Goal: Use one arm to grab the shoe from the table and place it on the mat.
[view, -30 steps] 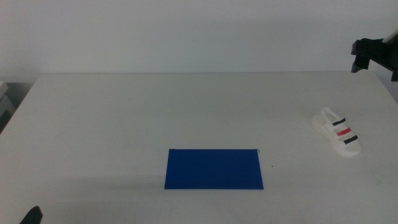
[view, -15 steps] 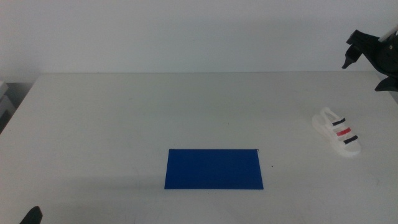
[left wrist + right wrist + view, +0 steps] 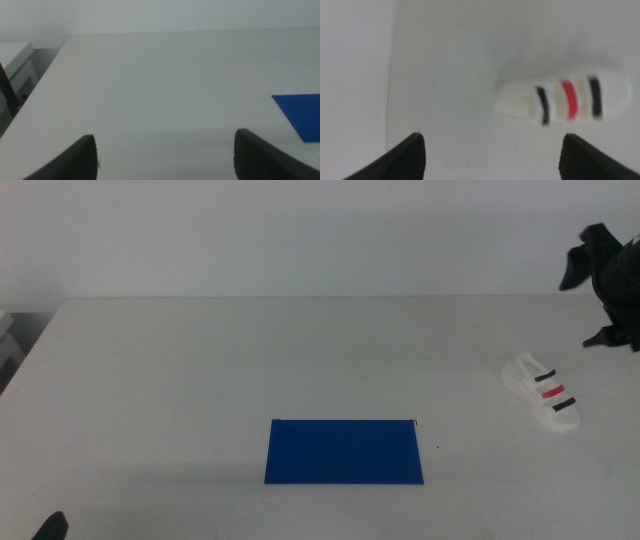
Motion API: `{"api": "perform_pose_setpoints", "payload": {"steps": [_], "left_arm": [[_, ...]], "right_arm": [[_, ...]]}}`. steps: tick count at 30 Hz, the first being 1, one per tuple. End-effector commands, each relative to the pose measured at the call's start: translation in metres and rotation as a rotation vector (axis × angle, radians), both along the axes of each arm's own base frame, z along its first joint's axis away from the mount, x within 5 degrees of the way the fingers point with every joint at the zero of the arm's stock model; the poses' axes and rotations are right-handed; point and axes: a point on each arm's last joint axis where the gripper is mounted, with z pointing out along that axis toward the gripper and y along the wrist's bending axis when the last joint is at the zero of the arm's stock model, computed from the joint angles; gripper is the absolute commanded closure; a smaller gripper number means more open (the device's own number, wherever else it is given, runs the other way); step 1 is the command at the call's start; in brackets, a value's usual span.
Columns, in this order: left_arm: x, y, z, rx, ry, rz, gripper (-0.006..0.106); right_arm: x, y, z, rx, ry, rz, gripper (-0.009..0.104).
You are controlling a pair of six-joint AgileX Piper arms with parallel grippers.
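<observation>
The shoe (image 3: pixel 545 393), a white sandal with two black straps and a red one, lies on the white table (image 3: pixel 200 360) at the far right. The dark blue mat (image 3: pixel 344 451) lies flat near the front middle, well left of the shoe. My right gripper (image 3: pixel 585 305) hangs in the air at the right edge, above and behind the shoe. In the right wrist view its jaws (image 3: pixel 492 160) stand wide open and empty, with the shoe (image 3: pixel 565 97) below them. My left gripper (image 3: pixel 50 527) waits at the bottom left corner, open and empty (image 3: pixel 165 160). The mat's corner (image 3: pixel 300 112) shows in its view.
A plain pale wall stands behind the table. A grey-white unit (image 3: pixel 8 345) stands off the table's left edge and also shows in the left wrist view (image 3: pixel 15 65). The table's far edge runs just behind the right gripper.
My right gripper has turned and tilted at the right edge, its dark tips now pointing lower toward the shoe. The shoe, the mat and the left gripper have not moved.
</observation>
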Motion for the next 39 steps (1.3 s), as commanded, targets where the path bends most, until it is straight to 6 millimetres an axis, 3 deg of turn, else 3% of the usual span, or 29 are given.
{"api": "perform_pose_setpoints", "payload": {"steps": [1, 9, 18, 30, 39], "left_arm": [[0.001, 0.0, 0.006, -0.016, -0.086, 0.004, 0.007], [0.001, 0.0, 0.006, -0.016, -0.086, 0.004, 0.007], [0.001, 0.0, 0.006, -0.016, -0.086, 0.004, 0.007], [0.001, 0.0, 0.006, -0.016, -0.086, 0.004, 0.007], [0.001, 0.0, 0.006, -0.016, -0.086, 0.004, 0.007]], "right_arm": [[-0.007, -0.003, 0.024, 0.119, -0.032, -0.211, 0.004], [-0.017, 0.002, 0.014, 0.43, 0.161, -0.713, 0.004], [0.006, 0.011, -0.022, 0.571, 0.26, -0.757, 0.006], [0.034, -0.011, -0.049, 0.612, 0.241, -0.828, 0.007], [0.048, -0.012, -0.078, 0.586, 0.312, -0.845, 0.007]]}}
